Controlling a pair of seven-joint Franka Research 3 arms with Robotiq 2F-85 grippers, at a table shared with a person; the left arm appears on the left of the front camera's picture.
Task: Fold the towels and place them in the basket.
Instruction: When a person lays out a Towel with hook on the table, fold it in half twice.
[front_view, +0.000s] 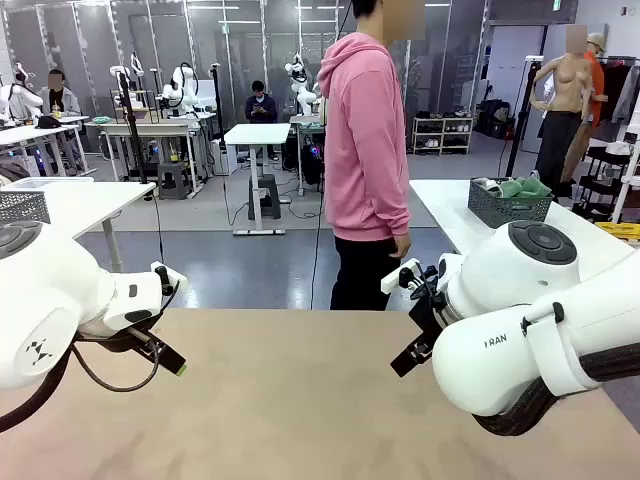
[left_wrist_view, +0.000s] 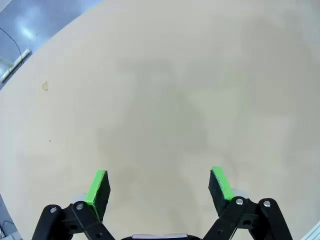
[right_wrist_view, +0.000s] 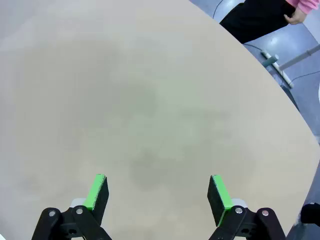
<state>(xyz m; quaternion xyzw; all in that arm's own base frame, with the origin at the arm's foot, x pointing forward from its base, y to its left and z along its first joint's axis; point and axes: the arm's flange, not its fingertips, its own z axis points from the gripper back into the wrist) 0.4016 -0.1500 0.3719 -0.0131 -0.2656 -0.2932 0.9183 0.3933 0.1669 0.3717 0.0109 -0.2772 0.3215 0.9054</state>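
Broad beige bench (front_view: 300, 420) across the whole foreground. Bulky white right arm (front_view: 540, 330) leaning in over the bench's right edge, and white left arm (front_view: 60, 300) over its left edge, both raised above the surface. Just beyond the far edge, near its middle, a person (front_view: 365, 140) in a pink hoodie and dark trousers, standing side-on and turned toward the right, one hand (front_view: 401, 246) hanging by the hip. Behind and to the right, well apart from the bench, a white side table (front_view: 445, 215). Toward that table's far edge, an upright dark grey wire-mesh basket (front_view: 500, 210), with green towels (front_view: 525, 187) bundled inside and poking above the rim, a paler piece beside them; exact count impossible to tell. Over the bench's left part, left gripper (left_wrist_view: 160, 182) hovering, black fingers spread wide apart, green pads (left_wrist_view: 97, 186) facing each other across plain beige surface, gripping nothing. Over the bench's right part, right gripper (right_wrist_view: 159, 187) likewise: fingers fully apart, nothing between them, far edge of the bench curving across the top right of its wrist view, the person's dark trousers and pink cuff just past it.
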